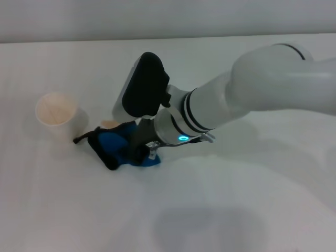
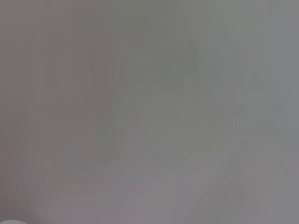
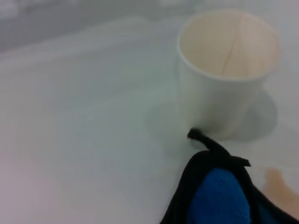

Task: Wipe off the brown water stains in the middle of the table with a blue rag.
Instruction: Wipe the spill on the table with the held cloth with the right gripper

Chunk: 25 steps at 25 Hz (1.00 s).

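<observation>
The table [image 1: 236, 210] is a smooth, matt white surface. Under the right gripper [image 1: 140, 149], the blue rag [image 1: 116, 144] looks like soft, fuzzy cloth with black fabric edging. Just beyond it stands a pale paper cup [image 3: 227, 74], matt, with a visible seam inside. Beside the rag, the brown water stains [image 3: 280, 184] lie thin and wet-looking. The arm's shell is glossy white plastic.

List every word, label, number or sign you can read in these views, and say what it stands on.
None can be read.
paper cup: plain inside and out, only a seam line.
blue rag: black edging, no tag or print.
right arm: black rings and a small lit blue-green dot at the wrist, no lettering.
table: plain white.
Left wrist view: a blank grey surface.
</observation>
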Motion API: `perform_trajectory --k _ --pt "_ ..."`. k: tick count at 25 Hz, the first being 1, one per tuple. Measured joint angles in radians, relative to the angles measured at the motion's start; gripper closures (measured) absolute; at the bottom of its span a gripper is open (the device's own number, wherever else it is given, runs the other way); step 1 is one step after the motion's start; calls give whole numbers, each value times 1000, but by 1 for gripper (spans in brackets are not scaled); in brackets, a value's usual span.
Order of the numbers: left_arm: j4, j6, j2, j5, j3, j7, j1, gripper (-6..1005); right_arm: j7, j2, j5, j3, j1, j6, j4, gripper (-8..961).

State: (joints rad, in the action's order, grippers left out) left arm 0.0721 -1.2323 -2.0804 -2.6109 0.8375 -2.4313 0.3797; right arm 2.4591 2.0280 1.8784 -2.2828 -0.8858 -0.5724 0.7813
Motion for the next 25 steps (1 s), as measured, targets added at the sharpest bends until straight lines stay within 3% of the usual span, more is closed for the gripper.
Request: perform_trajectory --k 8,25 --pt "0 0 0 0 0 0 0 117 0 0 -21 -31 9 134 -10 841" --pt "0 -1 -1 0 0 0 1 119 0 0 -23 -17 9 290 -189 842"
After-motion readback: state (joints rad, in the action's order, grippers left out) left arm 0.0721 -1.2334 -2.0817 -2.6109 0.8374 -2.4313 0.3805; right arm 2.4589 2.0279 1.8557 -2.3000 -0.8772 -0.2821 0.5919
